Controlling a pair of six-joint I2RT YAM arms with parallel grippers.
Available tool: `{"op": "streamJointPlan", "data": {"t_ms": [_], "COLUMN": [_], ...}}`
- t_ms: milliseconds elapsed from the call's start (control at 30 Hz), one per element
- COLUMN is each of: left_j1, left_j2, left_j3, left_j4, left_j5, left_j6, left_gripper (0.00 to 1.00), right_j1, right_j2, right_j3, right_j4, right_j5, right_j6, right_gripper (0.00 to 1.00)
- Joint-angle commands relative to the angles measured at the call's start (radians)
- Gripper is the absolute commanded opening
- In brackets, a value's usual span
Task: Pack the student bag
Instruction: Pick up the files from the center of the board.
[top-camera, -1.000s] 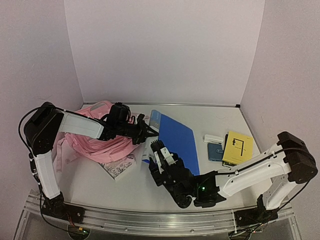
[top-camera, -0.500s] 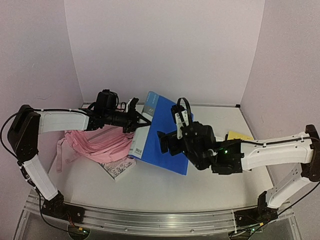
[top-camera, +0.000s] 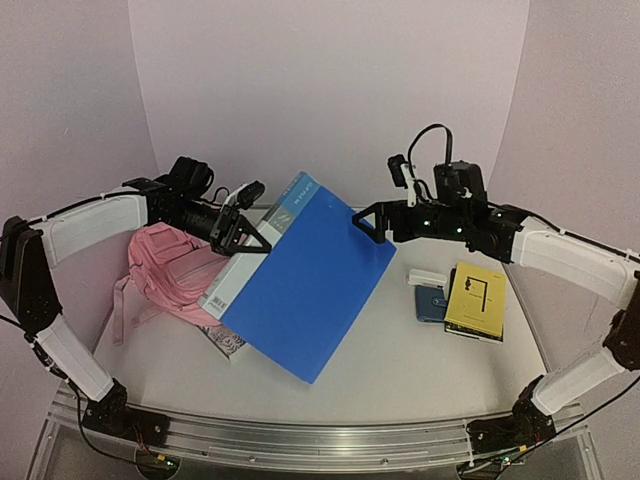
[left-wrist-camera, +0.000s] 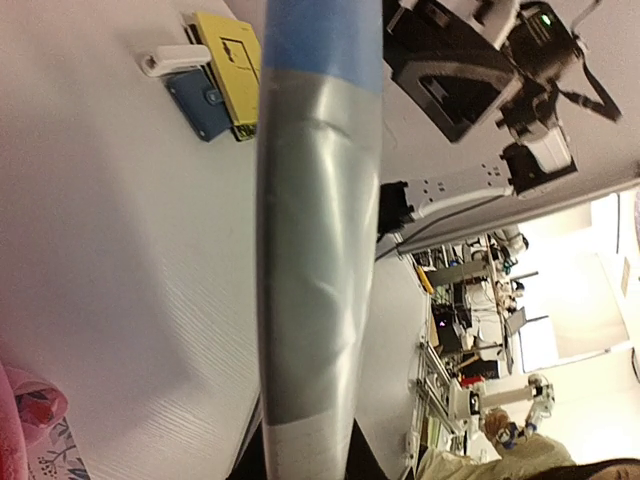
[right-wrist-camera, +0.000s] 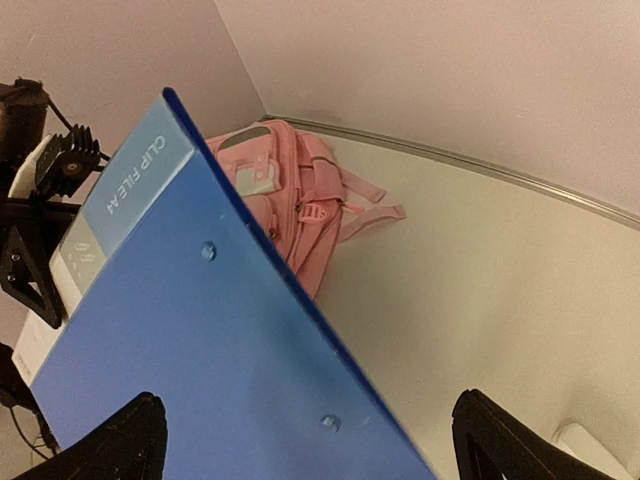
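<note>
The left gripper (top-camera: 246, 238) is clamped on the grey spine of a blue clip file (top-camera: 300, 290), holding it tilted above the table (top-camera: 400, 350). The right gripper (top-camera: 368, 224), fingers spread wide, hovers at the file's far right corner, gripping nothing. The student bag (top-camera: 170, 275) lies slumped at the left, just beside the file. The file is broad, so it likely needs its free edge steadied and the bag's mouth, unseen here, opened wide.
</note>
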Motion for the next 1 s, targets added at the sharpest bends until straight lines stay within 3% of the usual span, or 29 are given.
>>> {"op": "streamJointPlan", "data": {"t_ms": [0, 200, 433, 633, 733, 967], "left_j1": [-0.026, -0.073, -0.132, -0.133, -0.133, -0.134], "left_j2": [0.002, 0.012, 0.027, 0.049, 0.069, 0.079], "left_j3": [0.092, 0.105, 0.147, 0.173, 0.194, 0.208], "left_j4": [-0.275, -0.324, -0.329, -0.353, -0.369, -0.357], "left_j5": [0.141, 0.143, 0.104, 0.081, 0.073, 0.046], "left_j6": [0.264, 0.3, 0.286, 0.3, 0.31, 0.309], "left_gripper": [0.0, 0.0, 0.01, 0.01, 0.01, 0.03], "right_j1": [-0.042, -0.045, -0.045, -0.045, -0.045, -0.044], "right_j2": [0.022, 0.11, 0.178, 0.186, 0.186, 0.153], "right_j3": [0.081, 0.168, 0.177, 0.165, 0.157, 0.147], "right_j4": [-0.106, -0.22, -0.32, -0.326, -0.326, -0.32], "right_j5": [-0.295, -0.505, -0.624, -0.767, -0.834, -0.843], "right_j6": [-0.029, -0.039, -0.101, -0.12, -0.127, -0.133], "right_gripper": [0.98, 0.98, 0.94, 0.58, 0.47, 0.08]}}
